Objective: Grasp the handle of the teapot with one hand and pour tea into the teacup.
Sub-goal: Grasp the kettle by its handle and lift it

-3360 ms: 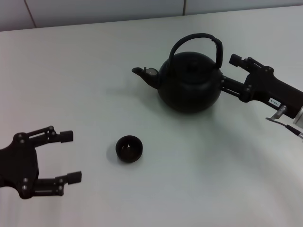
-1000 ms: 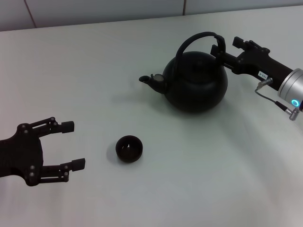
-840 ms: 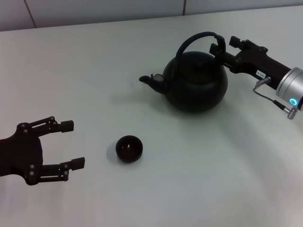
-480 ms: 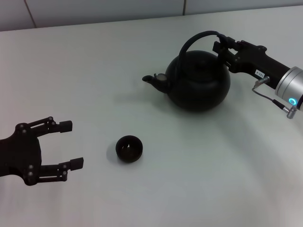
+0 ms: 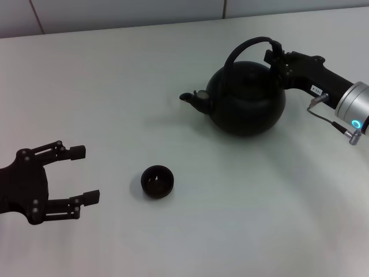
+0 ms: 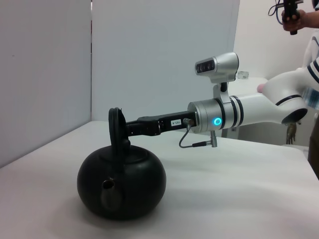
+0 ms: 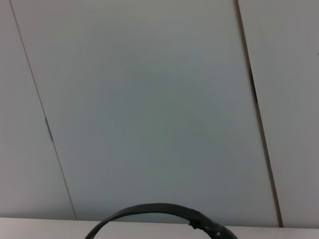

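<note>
The black teapot (image 5: 248, 104) stands at the back right of the white table, spout pointing left. Its arched handle (image 5: 245, 46) rises over the lid. My right gripper (image 5: 277, 55) is shut on the handle's right side, near the top. The pot rests on the table. The left wrist view shows the teapot (image 6: 122, 184), the handle (image 6: 116, 129) and the right arm (image 6: 234, 109) reaching in. The right wrist view shows only the handle's arc (image 7: 159, 211). The small black teacup (image 5: 157, 180) sits front left of the pot. My left gripper (image 5: 85, 174) is open and empty, left of the cup.
The white table (image 5: 230, 219) has a wall along its far edge. A person (image 6: 299, 15) stands behind the right arm in the left wrist view.
My right gripper has closed in on the handle's upper right side, and the teapot has shifted slightly to the right. The left gripper has barely moved.
</note>
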Available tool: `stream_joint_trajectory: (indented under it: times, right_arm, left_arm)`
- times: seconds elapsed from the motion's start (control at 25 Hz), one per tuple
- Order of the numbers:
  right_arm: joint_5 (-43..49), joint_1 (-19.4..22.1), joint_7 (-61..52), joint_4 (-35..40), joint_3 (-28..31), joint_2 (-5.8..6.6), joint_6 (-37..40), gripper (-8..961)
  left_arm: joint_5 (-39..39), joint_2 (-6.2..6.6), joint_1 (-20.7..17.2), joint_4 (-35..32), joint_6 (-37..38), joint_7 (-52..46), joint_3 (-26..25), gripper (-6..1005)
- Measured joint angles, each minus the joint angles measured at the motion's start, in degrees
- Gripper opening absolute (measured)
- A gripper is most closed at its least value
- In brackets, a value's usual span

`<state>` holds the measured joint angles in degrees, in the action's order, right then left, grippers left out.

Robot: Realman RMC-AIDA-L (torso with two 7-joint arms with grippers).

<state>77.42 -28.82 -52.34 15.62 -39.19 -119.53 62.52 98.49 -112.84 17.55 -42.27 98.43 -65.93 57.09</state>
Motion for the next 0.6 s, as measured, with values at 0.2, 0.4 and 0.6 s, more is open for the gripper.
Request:
stream_joint_trajectory:
  times: [0.2,0.4,0.6]
  right_arm:
    - [0.10,0.42,0.00,0.02,-0.18,0.13,0.82,132]
    - [0.43,1.38,1.42,0.38,-0.28,0.32,2.66,133]
    - [0.90,2.17,4.33,0.55,-0.47,0.35,6.02,133]
  left_arm:
    - [0.72,0.00,-0.08,-0.11,0.00,-0.07,-0.35,867]
    - [1.08,0.00,0.02,-0.15,0.00,-0.08,-0.35,867]
    - [1.10,0.00,0.02,-0.18,0.10,-0.08,-0.31,867]
